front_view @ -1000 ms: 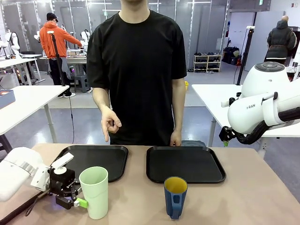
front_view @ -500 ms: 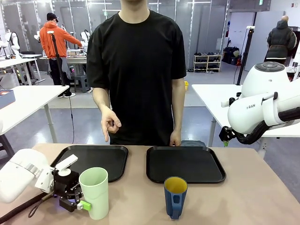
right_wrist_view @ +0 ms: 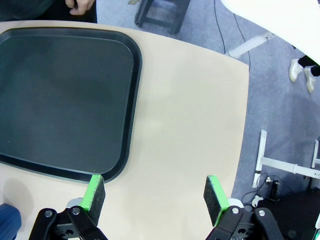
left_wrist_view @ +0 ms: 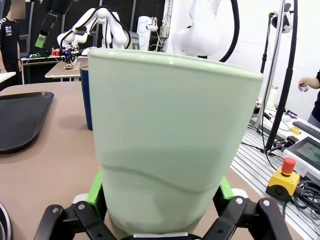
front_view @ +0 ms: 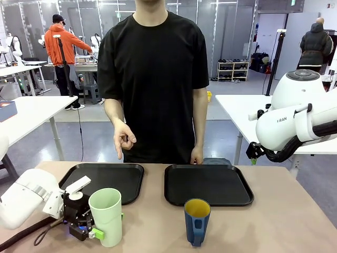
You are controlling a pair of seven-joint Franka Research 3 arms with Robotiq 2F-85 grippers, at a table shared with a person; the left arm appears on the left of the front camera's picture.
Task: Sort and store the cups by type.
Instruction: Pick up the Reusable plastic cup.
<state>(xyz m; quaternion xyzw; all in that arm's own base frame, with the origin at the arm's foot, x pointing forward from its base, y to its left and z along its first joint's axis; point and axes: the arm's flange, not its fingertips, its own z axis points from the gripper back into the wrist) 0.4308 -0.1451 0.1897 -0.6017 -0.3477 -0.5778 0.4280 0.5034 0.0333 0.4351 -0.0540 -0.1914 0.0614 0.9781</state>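
Note:
A tall mint-green tumbler [front_view: 106, 216] stands upright near the table's front left, and it looms large in the left wrist view [left_wrist_view: 170, 135]. My left gripper [front_view: 109, 224] reaches it from the left, low on its wall, with the green pads [left_wrist_view: 95, 184] pressed against both sides [left_wrist_view: 160, 192]. The dark blue mug [front_view: 197, 221] with a yellow inside stands at the front centre, apart from both grippers; a blue sliver of it [left_wrist_view: 85, 97] shows behind the tumbler. My right gripper [right_wrist_view: 155, 192] hangs open and empty above the bare table, right of the right tray.
Two black trays lie side by side, the left tray [front_view: 113, 176] behind the tumbler and the right tray [front_view: 210, 184] behind the mug. A person stands at the far edge, one hand [front_view: 124, 140] raised above the left tray, the other hand [front_view: 197, 155] at the table's edge.
My left gripper slid right and forward around the tumbler's base and its fingers closed in on it. The mug, the person and the right arm stayed put.

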